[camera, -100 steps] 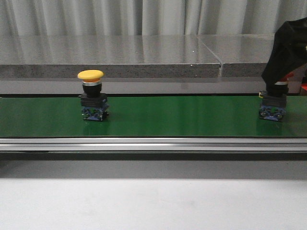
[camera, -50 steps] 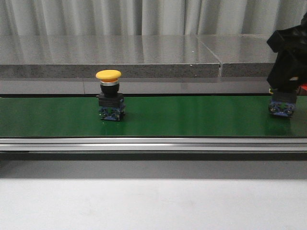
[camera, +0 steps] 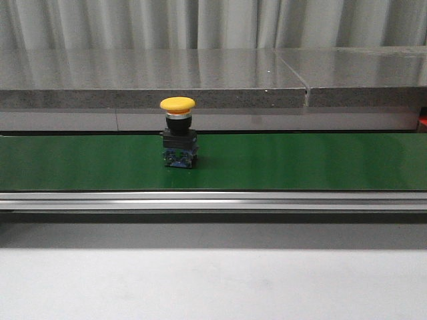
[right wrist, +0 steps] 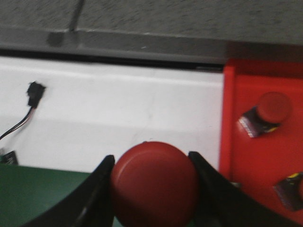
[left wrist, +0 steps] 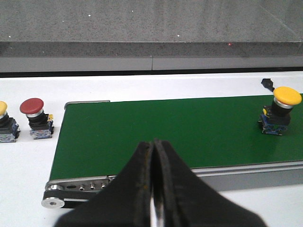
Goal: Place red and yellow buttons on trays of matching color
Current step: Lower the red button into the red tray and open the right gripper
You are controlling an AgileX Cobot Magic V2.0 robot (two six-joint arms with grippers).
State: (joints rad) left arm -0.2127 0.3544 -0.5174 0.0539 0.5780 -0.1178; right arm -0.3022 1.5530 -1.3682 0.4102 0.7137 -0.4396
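Already partway through, judging by the red tray (right wrist: 265,156): two red-capped buttons lying on it, one (right wrist: 266,113) tipped on its side, another (right wrist: 291,189) only partly in view at the edge.

Nearest in the right wrist view, a red button (right wrist: 154,184) clamped in the right gripper (right wrist: 152,189), jaws closed on either side of the domed cap, hanging over the far edge of the green belt (camera: 300,163) with the tray at about three o'clock from it. Not yet over the tray; delivery and release left to do, by this reading.

Nearest in the left wrist view, the left gripper (left wrist: 152,189) with jaws pressed together, nothing between them, poised over the near rail of the belt.

Further out, a yellow button (camera: 178,132) upright on the belt: glossy mushroom cap, black collar, blue-and-black contact block below. Still to be picked and moved; no yellow tray visible in any view.

Beyond the belt's end on the white bench (left wrist: 28,161), at about ten o'clock from the left gripper, one more red button (left wrist: 35,119) and a yellow-capped one (left wrist: 4,125) cut off by the frame, both apparently waiting.
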